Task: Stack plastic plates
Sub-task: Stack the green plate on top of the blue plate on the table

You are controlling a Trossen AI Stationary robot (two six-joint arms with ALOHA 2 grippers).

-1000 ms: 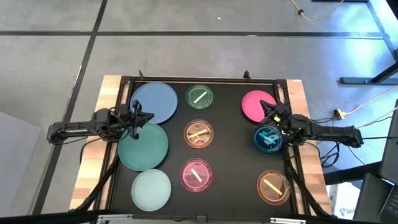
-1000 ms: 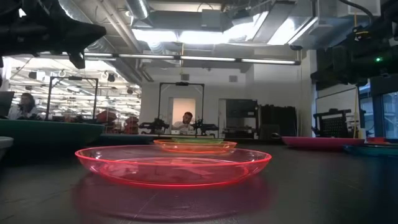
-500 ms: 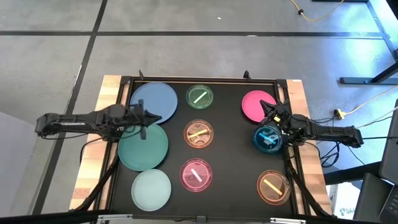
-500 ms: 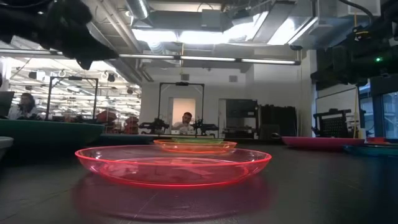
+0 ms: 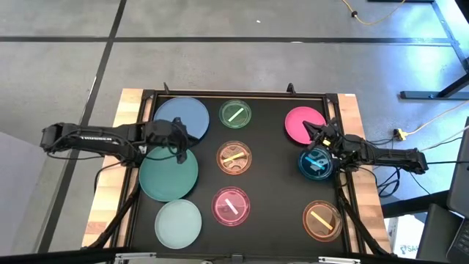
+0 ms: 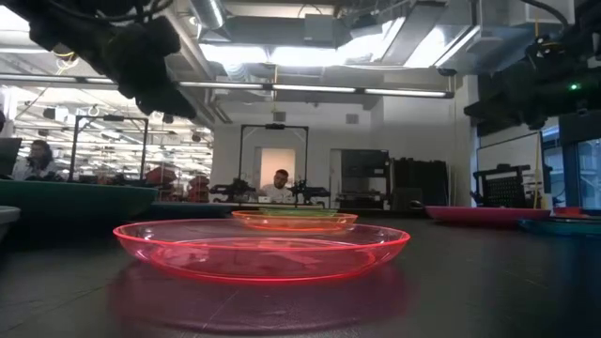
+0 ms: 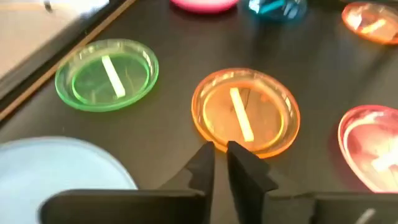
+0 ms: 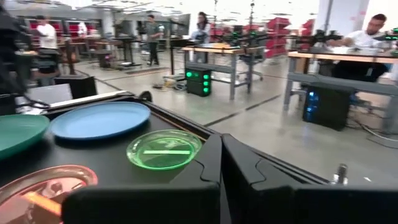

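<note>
Left gripper [image 5: 178, 139] slightly open, empty, over blue plate [image 5: 181, 119] rim, right gripper [image 5: 320, 139] seemingly clenched beside pink plate [image 5: 303, 122].

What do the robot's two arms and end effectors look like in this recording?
Both arms are dark, slim and jointed, with black cables trailing along them. The left end effector and the right end effector each have two flat, black, tapering fingers. No markings are legible.

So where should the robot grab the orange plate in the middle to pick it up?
Probably by the rim. The orange plate lies flat and shallow, so only its raised edge offers a pinch. The left gripper is nearest, so I'd come down from above on the edge facing the teal plate, one finger inside and one outside.
</note>
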